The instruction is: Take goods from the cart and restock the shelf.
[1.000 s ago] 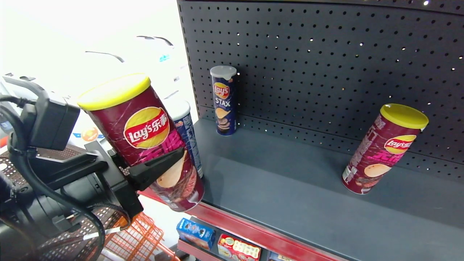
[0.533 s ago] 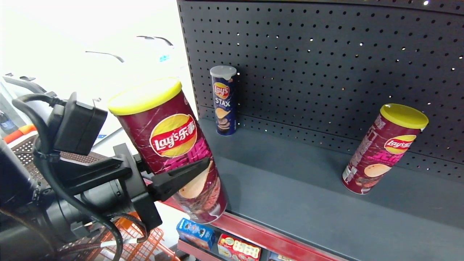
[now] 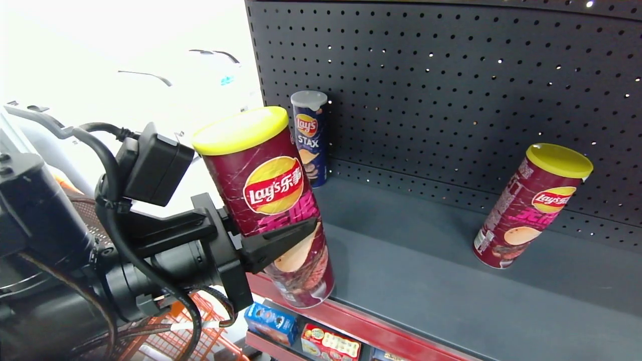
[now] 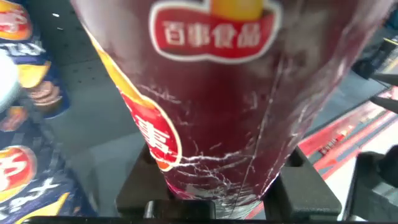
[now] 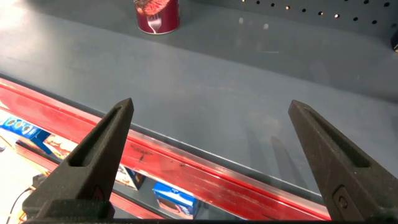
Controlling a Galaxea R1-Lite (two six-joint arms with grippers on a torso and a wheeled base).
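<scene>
Two maroon cans [image 3: 261, 165] [image 3: 526, 210]: one clamped by left gripper [image 3: 276, 230] at shelf [image 3: 426, 281] front edge, one near back edge. Two blue cans [image 3: 308, 135] [image 4: 31, 180] stood along left edge. Right gripper [image 5: 211, 104] gaped empty.

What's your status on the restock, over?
Left gripper shut on maroon chip can, at shelf front edge. Right gripper open, above shelf. Blue chip can stands behind it.

Head camera looks down over the shelf [image 3: 426, 281], left wrist camera sits tight against the can [image 4: 224, 112], right wrist camera faces that same shelf.
</scene>
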